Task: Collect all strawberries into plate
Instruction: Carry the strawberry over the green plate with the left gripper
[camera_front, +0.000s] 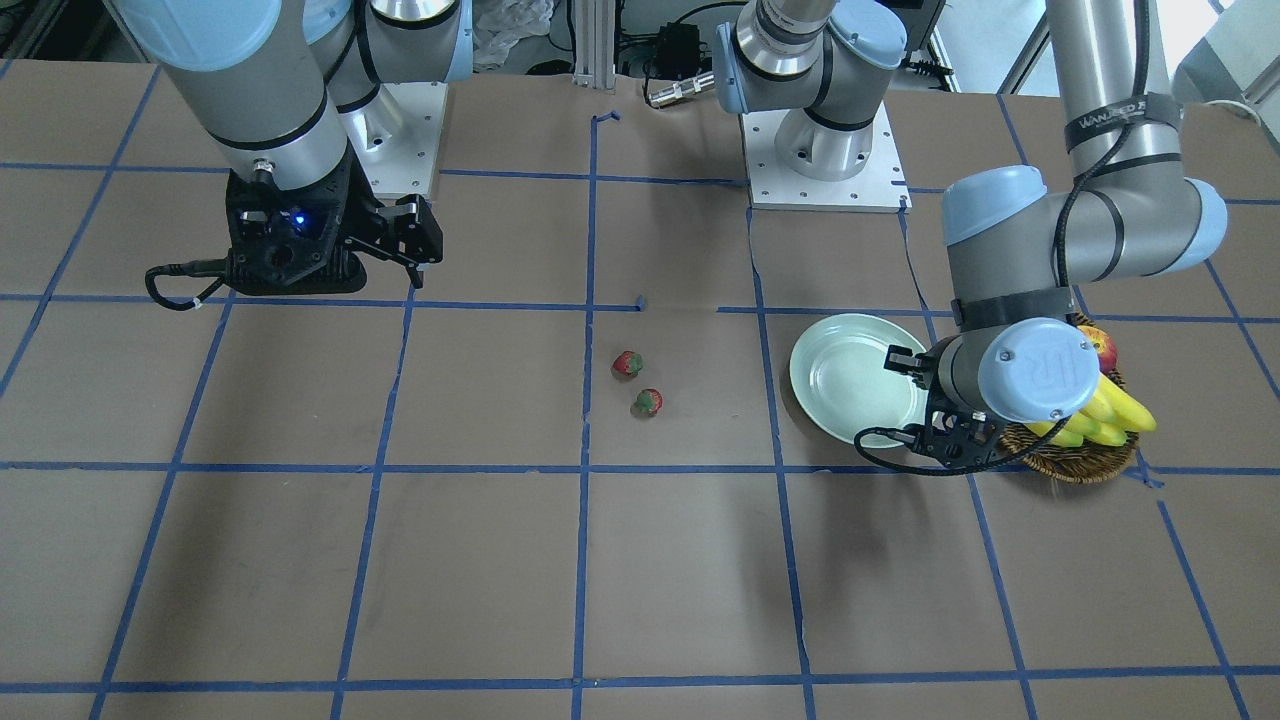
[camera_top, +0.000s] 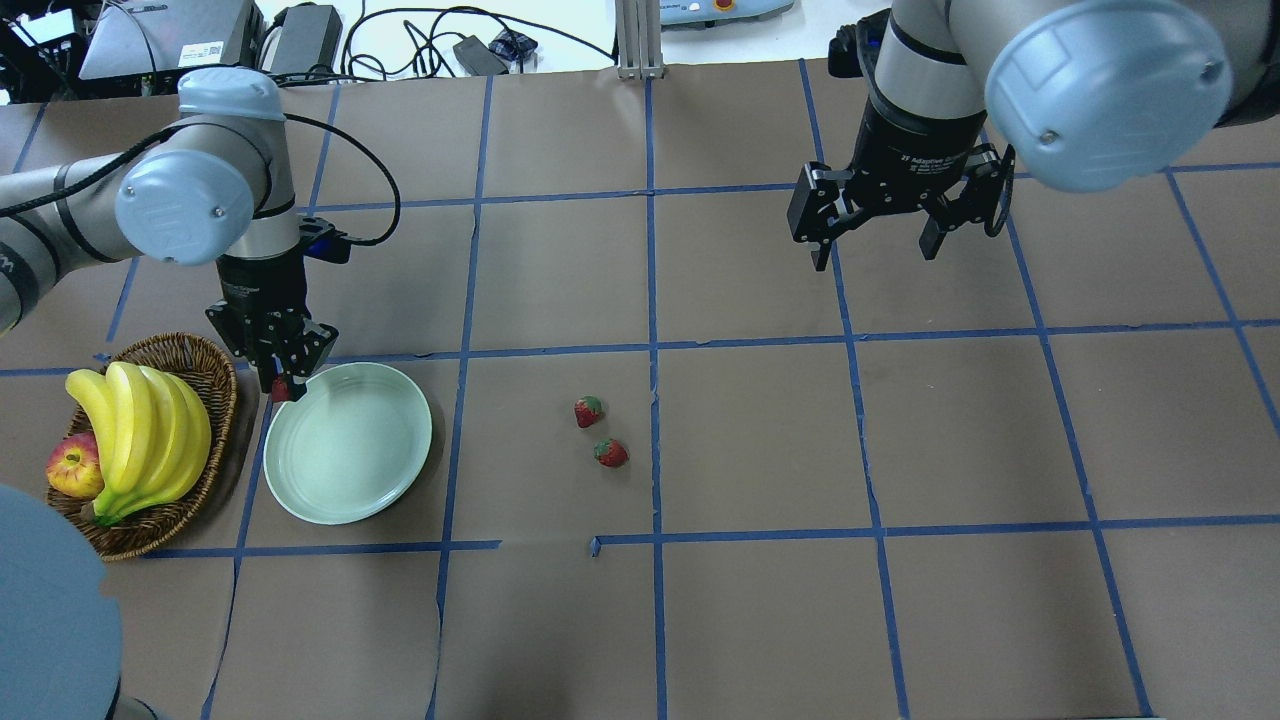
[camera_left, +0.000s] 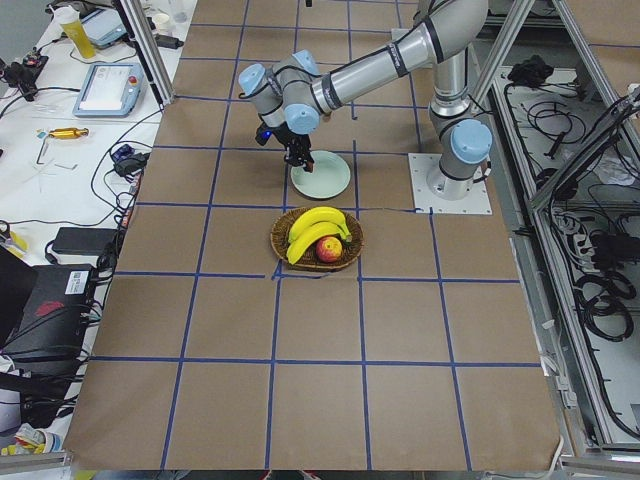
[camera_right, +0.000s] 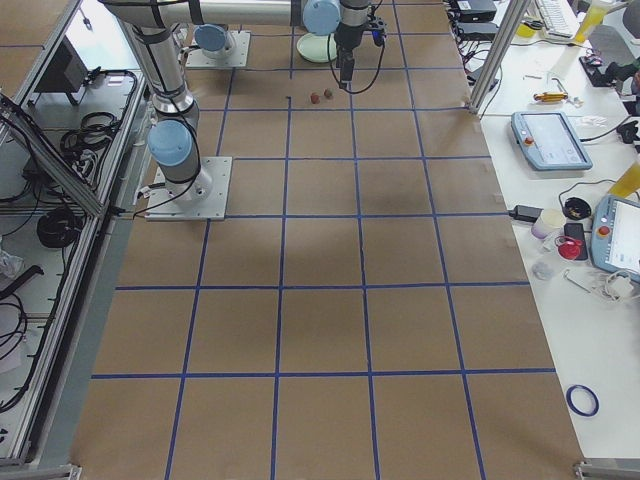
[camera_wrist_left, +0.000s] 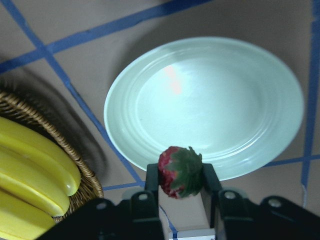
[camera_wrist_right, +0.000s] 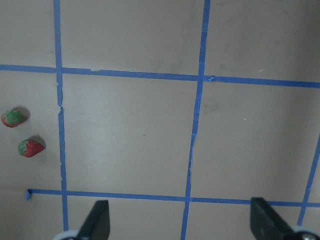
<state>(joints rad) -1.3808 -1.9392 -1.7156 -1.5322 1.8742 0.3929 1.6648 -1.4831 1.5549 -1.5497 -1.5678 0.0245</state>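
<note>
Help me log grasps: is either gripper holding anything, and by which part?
The left gripper pinches one strawberry across its red sides, green cap facing the wrist camera. The right gripper is open and holds nothing.

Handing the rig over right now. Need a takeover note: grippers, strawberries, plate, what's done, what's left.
Left gripper: jaws shut on one strawberry, held at the plate rim on the wicker basket side, not released.
Right gripper: jaws open, empty, hovering over bare table, off to the side of the loose berries.
Plate: empty.
Two strawberries lie close together near the table's middle, apart from the plate.
Done: one berry grasped. Left: drop it in the plate, then fetch the other two.
</note>
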